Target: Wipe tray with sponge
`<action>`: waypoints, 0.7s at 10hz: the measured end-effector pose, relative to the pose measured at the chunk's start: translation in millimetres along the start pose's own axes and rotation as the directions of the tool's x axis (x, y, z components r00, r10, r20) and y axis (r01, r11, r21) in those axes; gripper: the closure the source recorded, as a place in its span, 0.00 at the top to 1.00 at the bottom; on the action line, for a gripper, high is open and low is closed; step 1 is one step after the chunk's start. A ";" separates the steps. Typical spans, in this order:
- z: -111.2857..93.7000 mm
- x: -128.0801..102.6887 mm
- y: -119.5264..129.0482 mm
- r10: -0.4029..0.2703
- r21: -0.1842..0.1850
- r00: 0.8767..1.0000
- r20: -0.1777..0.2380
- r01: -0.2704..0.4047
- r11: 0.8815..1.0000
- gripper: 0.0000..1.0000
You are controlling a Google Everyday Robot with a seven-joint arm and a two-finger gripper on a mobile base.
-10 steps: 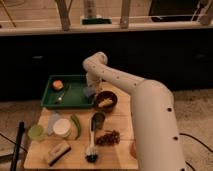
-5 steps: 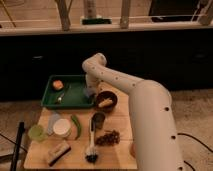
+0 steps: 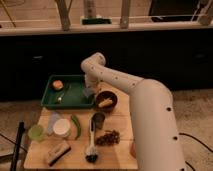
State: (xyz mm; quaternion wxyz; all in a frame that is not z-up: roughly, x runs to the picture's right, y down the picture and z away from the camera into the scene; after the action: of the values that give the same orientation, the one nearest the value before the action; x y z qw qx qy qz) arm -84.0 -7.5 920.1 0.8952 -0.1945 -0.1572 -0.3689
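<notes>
From my station I count one tray (image 3: 50,98), dark green, at the back left of the wooden table (image 3: 117,150), and one white arm (image 3: 125,82) reaching over it from the right. The gripper (image 3: 89,90) is down at the tray's right side, and one blue-grey sponge (image 3: 88,92) sits right at its tip; the tool is shut, but I cannot tell whether it actually has hold of the sponge. Inside the tray I note two loose things: one orange round item (image 3: 58,84) at the back left and one pale utensil (image 3: 60,97) lying near the middle. Just right of the tray, one brown bowl (image 3: 106,100) with something yellow in it. Toward the front: one light green cup (image 3: 35,132), one white round lid or bowl (image 3: 62,127), one green pod-shaped piece (image 3: 76,125), one dark cup (image 3: 98,119), one brush (image 3: 92,148), one heap of dark bits (image 3: 108,137), one tan block (image 3: 58,152) with a dark edge.
</notes>
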 end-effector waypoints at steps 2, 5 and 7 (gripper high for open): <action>-31.6 -1.7 -14.8 -0.054 0.019 0.998 -0.019 0.055 0.998 0.00; -42.7 -7.7 -26.7 -0.130 0.039 0.991 -0.011 0.130 0.991 0.00; -41.9 -18.4 -40.4 -0.200 0.048 0.980 0.009 0.200 0.979 0.00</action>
State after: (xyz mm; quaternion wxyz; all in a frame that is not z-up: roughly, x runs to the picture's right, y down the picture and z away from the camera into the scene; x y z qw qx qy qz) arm -119.9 -42.3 885.0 0.8567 -0.1594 -0.1906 -0.4519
